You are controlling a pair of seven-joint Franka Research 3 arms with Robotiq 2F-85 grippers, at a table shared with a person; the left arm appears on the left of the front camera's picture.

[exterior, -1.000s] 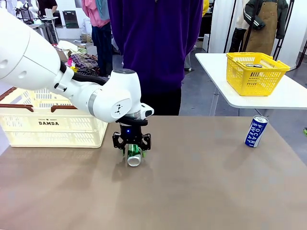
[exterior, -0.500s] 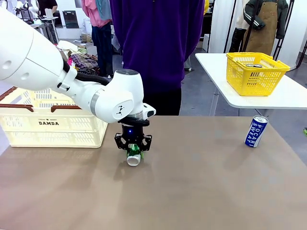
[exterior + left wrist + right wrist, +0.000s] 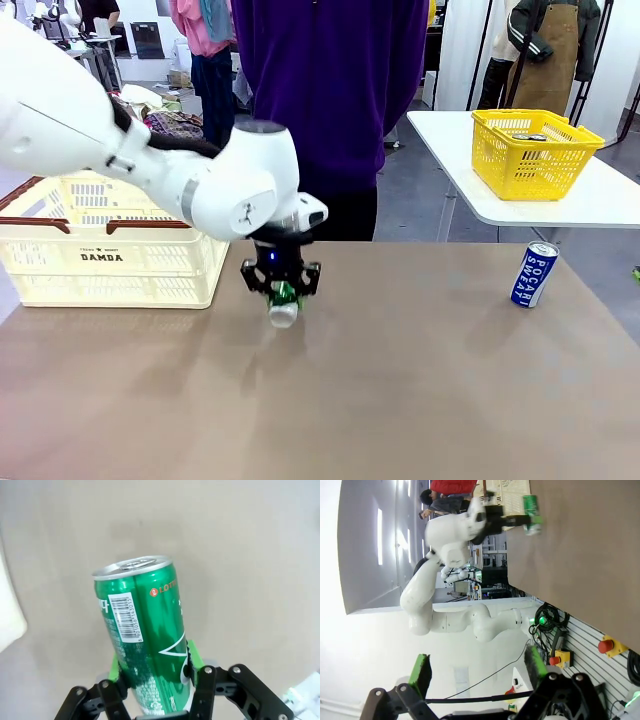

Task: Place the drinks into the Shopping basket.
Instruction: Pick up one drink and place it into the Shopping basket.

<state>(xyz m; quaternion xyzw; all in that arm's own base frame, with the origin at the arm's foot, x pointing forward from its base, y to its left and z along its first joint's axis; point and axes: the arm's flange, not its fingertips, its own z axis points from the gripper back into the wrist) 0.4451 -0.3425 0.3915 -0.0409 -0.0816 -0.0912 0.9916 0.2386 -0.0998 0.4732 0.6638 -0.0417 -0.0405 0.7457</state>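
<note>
Grips the green can (image 3: 142,640) between the pads (image 3: 191,654) of the left gripper (image 3: 282,290), silver top pointing away, just above the table (image 3: 420,400), near the Shopping basket (image 3: 110,262). Finds the blue can (image 3: 534,274) standing well apart at right. Holds the right gripper (image 3: 477,672) jaws wide apart, empty.

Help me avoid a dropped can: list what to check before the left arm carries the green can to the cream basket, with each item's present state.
1. Left gripper shut on the green can: ok.
2. Can clear of the table: appears so in the front view, ok.
3. Can straight in the grip: not ok, it tilts between the pads.
4. Room inside the Shopping basket: cannot tell, its floor is hidden.
5. Right gripper open, far from the path: ok.
6. Blue can out of the way, at the table's right side: ok.
</note>
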